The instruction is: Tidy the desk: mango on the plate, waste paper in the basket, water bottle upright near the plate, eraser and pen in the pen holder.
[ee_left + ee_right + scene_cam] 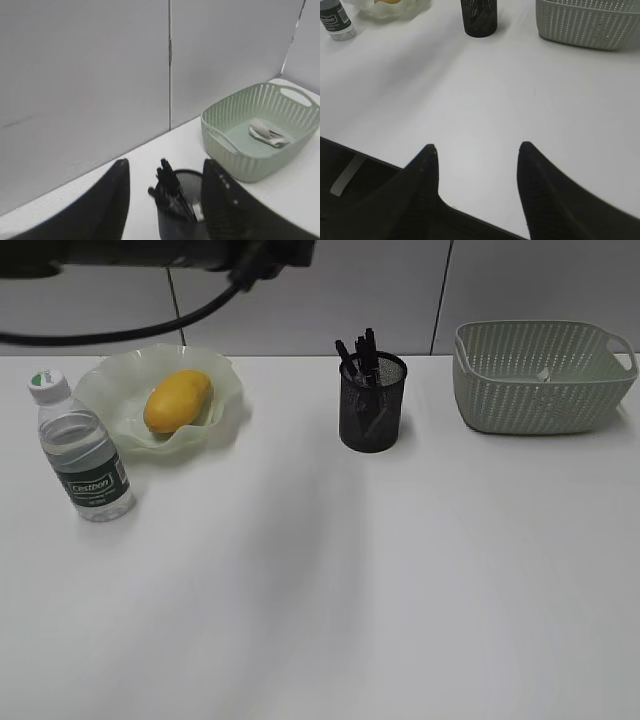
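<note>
Left gripper is hanging with its jaws partly open and nothing between them, high up and well back from the pen holder, whose dark pens are showing through the gap; a pale bit inside the mesh may be the eraser, though that is hard to tell. Beyond it and to its right, the basket is sitting on the surface with the waste paper lying on its floor. Right gripper is idling low over the near edge, also partly open and carrying nothing, with the pen holder, basket, plate and bottle all well ahead of it. In the exterior view the mango is resting on the plate and the water bottle is standing upright just beside that plate. Judging by how things lie, every item seems to be in its place, so the step in hand looks like the end of the pen drop. Next, the left arm likely needs only to finish drawing back to rest, clear of the pens, without tipping the holder.
</note>
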Available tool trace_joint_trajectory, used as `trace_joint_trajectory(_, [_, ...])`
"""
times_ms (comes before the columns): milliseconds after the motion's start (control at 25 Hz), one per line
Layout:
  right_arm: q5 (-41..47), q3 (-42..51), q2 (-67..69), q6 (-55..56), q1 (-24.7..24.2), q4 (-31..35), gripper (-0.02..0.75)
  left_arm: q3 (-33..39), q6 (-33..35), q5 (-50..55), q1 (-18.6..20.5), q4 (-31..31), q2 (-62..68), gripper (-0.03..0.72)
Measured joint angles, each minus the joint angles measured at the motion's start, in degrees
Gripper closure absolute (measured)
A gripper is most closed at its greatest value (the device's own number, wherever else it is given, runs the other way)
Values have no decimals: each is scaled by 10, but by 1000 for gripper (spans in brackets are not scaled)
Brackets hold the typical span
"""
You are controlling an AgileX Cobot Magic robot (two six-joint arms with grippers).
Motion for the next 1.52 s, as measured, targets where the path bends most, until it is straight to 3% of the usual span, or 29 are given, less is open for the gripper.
trace_joint_trajectory(160, [0, 0, 0, 0, 0, 0, 337, 149, -18, 105, 3, 68, -118, 400])
trace_joint_trajectory(240, [0, 0, 0, 0, 0, 0, 350, 189, -101, 169, 11, 158, -143, 441])
trace_joint_trajectory(320, [0, 0, 0, 0, 0, 0, 357, 206, -265, 236, 35, 323, -152, 465])
trace_joint_trajectory(480, [0, 0, 0, 0, 0, 0, 360, 214, -670, 364, 76, 716, -166, 477])
trace_joint_trajectory(600, [0, 0, 0, 0, 0, 0, 360, 237, -861, 404, 91, 877, -228, 479])
trace_joint_trajectory(760, [0, 0, 0, 0, 0, 0, 363, 312, -934, 415, 96, 913, -389, 479])
trace_joint_trajectory(960, [0, 0, 0, 0, 0, 0, 364, 383, -940, 505, 96, 951, -609, 482])
trace_joint_trajectory(1160, [0, 0, 0, 0, 0, 0, 364, 394, -940, 530, 96, 955, -785, 482])
trace_joint_trajectory(1520, [0, 0, 0, 0, 0, 0, 364, 403, -941, 617, 96, 914, -892, 484])
